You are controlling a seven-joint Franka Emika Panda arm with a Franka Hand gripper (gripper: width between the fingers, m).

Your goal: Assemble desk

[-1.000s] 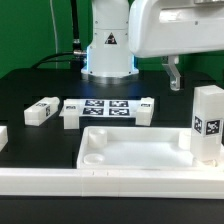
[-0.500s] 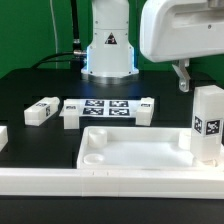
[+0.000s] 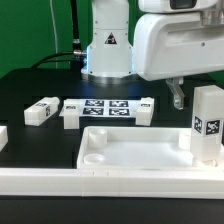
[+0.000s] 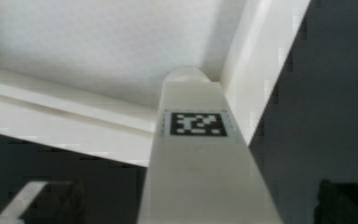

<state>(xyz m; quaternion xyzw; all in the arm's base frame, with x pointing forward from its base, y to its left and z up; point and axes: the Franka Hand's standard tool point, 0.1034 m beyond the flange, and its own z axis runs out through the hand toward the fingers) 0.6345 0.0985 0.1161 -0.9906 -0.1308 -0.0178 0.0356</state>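
Tool (image 4: 190, 203) has dropped lower, jaws wide open, empty, near upright leg (image 3: 207, 122)

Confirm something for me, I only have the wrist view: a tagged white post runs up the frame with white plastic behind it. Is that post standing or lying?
Observer: Standing. That leg is upright at the near corner of the desk top, on the exterior view's right. I cannot tell whether it is seated in a socket.
Operator: Any other legs in sight?
Observer: Yes, a second leg lies on its side on the table, toward the exterior view's left, beside the marker board.
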